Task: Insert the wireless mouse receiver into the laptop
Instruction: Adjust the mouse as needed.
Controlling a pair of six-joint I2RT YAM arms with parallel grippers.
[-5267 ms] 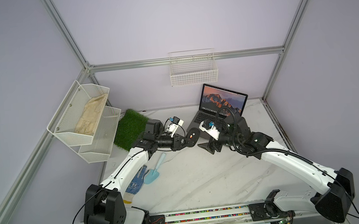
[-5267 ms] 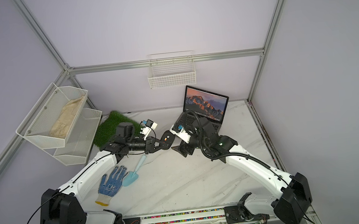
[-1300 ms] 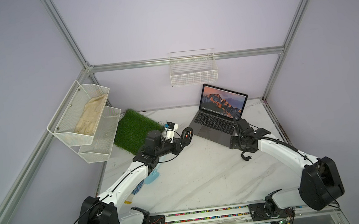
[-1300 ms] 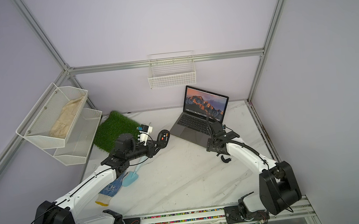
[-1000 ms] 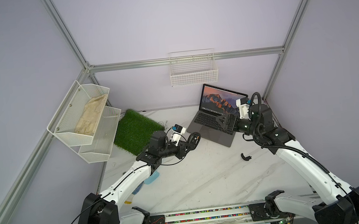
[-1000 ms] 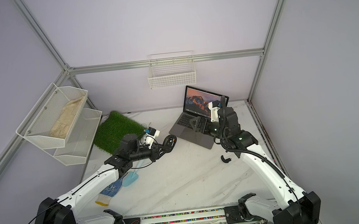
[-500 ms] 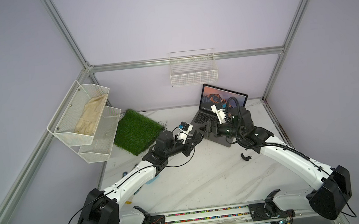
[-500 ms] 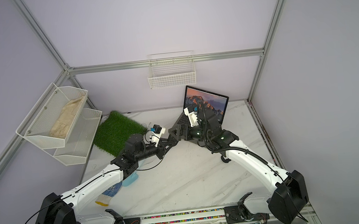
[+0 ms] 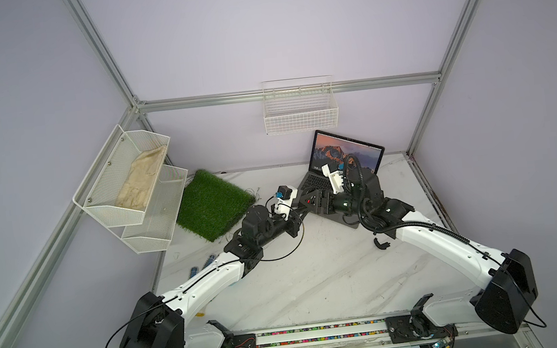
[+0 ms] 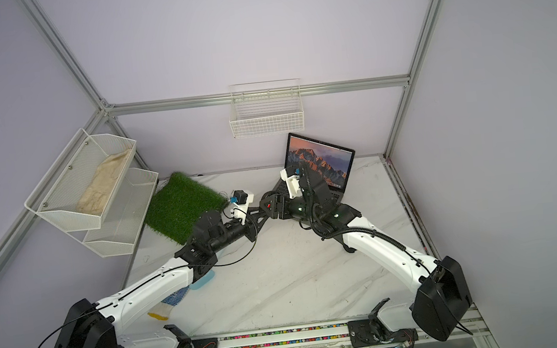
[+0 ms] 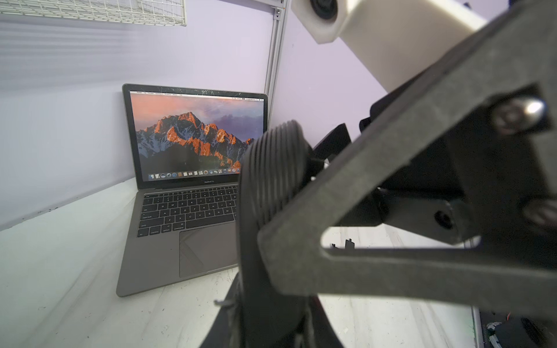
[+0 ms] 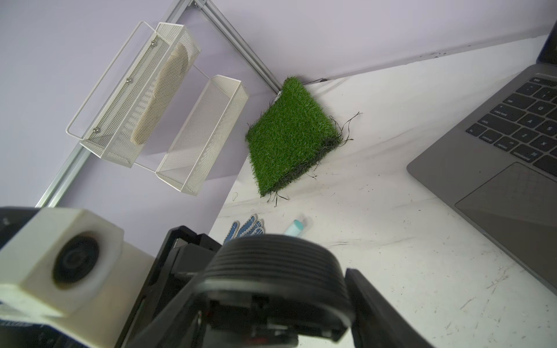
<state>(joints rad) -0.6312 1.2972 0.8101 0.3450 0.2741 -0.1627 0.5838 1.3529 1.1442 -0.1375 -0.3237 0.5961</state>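
Reading off the laptop [image 11: 156, 259] at the back of the desk [image 11: 60, 271] now. In the left wrist view there are white letters on the black keys [image 11: 187, 211], and the top letter row starts Q W E R T Y. Just under the screen [image 11: 196, 135] sits a small pale wordmark that looks like "MacBook Pro", faint. The menu bar along the screen's top edge is too small to read. The right wrist view catches key letters A and Z; the small words on the edge keys are blurred.
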